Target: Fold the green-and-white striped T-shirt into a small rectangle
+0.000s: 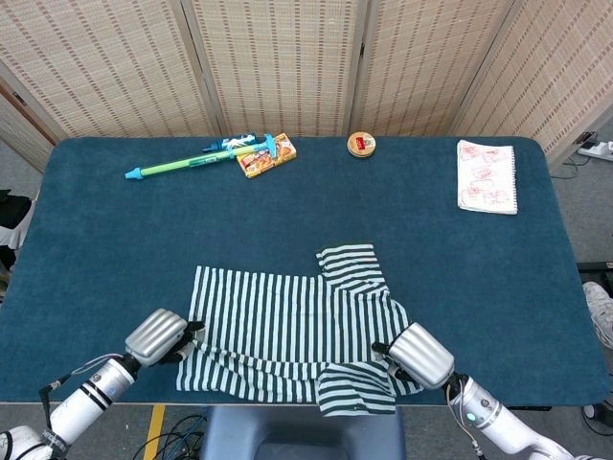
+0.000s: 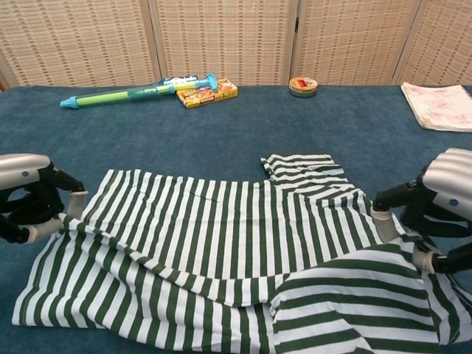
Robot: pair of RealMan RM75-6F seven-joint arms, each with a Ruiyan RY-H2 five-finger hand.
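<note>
T-shirt (image 1: 297, 321) in the head view lies at the 6 o'clock part of the blue worktop (image 1: 115, 249), its near edge lifted and doubled toward 12 o'clock. At the shirt's 8 o'clock corner sits the left hand (image 1: 165, 337); the right hand (image 1: 412, 353) is at its 4 o'clock side, by the collar. Both have cloth against them, but the fingers are too small here to judge. A sleeve pokes out at the shirt's 12 o'clock. Far off at 11 o'clock lie a water gun (image 1: 196, 159) and a small box (image 1: 265, 159), at 12 o'clock a round tin (image 1: 361, 145), at 1 o'clock a notepad (image 1: 488, 176)

From the chest view the left hand (image 2: 33, 199) has its fingers (image 2: 65, 199) pinched on the striped hem at 9 o'clock, and the right hand (image 2: 435, 214) has its fingers (image 2: 385, 217) clamped on cloth at 3 o'clock, near the neckline. The T-shirt (image 2: 221, 236) shows a raised fold running across between them

I judge this the first lengthwise fold, mid-carry: the near half is being brought over the far half. The next move likely calls for both hands to travel together toward 12 o'clock, keeping the edge taut and level, then lay it down square before letting go
</note>
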